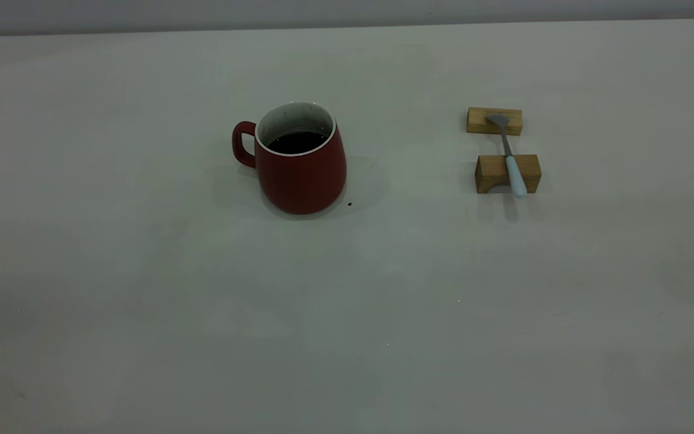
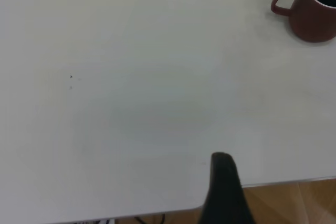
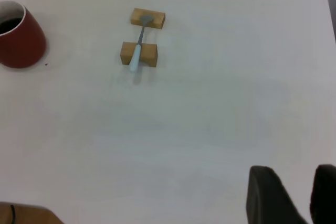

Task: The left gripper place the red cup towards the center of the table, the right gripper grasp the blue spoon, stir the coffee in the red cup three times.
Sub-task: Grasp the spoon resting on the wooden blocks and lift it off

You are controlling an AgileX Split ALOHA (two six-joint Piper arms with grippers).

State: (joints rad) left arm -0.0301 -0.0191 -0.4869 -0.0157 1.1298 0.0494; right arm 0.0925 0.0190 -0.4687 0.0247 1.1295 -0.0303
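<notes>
The red cup (image 1: 300,160) stands upright on the desk (image 1: 142,301), roughly mid-width and toward the far side, its loop handle turned away from the spoon. Dark coffee (image 1: 296,142) sits well below the white rim. Well apart from the cup, on the side opposite its handle, two tan wooden blocks (image 1: 506,173) lie one behind the other, and the blue spoon (image 1: 511,158) bridges them: its grey bowl rests on the farther block, its pale handle lies across the nearer block and overhangs it slightly. A tiny dark speck (image 1: 350,204) lies on the desk just beside the cup's base.

Neither arm shows in the exterior view. The left gripper (image 2: 224,192) hangs near the desk's edge, far from the cup on its handle side; only one dark finger is visible in its wrist view, so whether it is open or closed cannot be told. The right gripper (image 3: 294,198) hovers above bare desk, well away from the cup and beyond the spoon; its two dark fingers stand apart with a gap between them, holding nothing.

Judging from this, the task is at its very start: nothing is grasped and both arms are well back. The first step falls to the right gripper; the left one would need to travel across to the cup, close on the body or handle, and shift it without tipping or sloshing the coffee. The right gripper's pick calls for closing on the raised blue handle where it overhangs the nearer block.
</notes>
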